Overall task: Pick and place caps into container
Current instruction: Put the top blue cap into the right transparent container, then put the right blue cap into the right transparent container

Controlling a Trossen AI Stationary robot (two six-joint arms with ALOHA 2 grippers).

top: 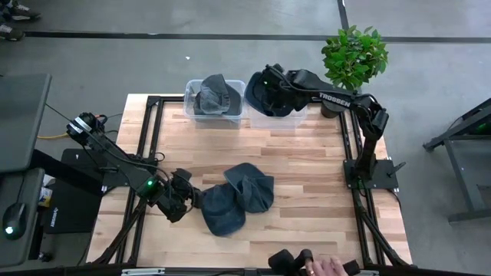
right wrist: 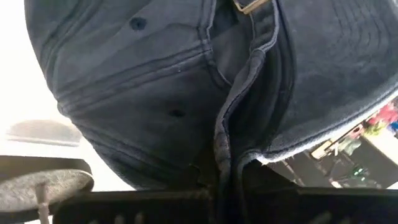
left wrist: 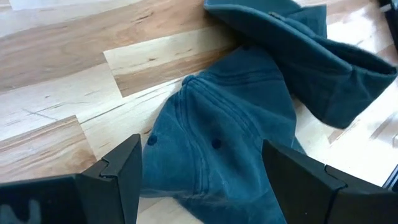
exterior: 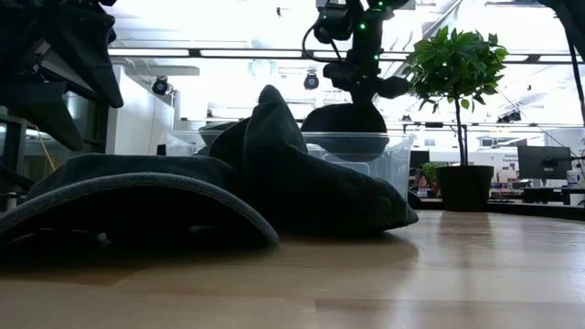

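Two blue caps lie on the table. The nearer cap (top: 221, 213) rests crown up, and the other cap (top: 252, 188) lies partly over it. My left gripper (top: 186, 201) is open at the nearer cap's left, its fingers on either side of the crown (left wrist: 217, 149) without touching it. A grey-blue cap (top: 215, 96) lies in the left clear container (top: 192, 107). My right gripper (top: 270, 86) is shut on a dark blue cap (top: 270, 100) over the right clear container (top: 295, 119). My right gripper pinches a gathered fold of the dark cap's cloth (right wrist: 225, 163) between its two fingers, several layers, near the back strap with its brass buckle (right wrist: 247, 6). The fingers come from above. The cap hangs below them, its lower part (exterior: 345, 119) at the container's rim.
A potted plant (top: 354, 57) stands at the table's far right corner to the right of the right container. A person's hand (top: 326, 267) rests on dark gear at the near edge. Bare wood lies between the caps and the containers and at the table's right.
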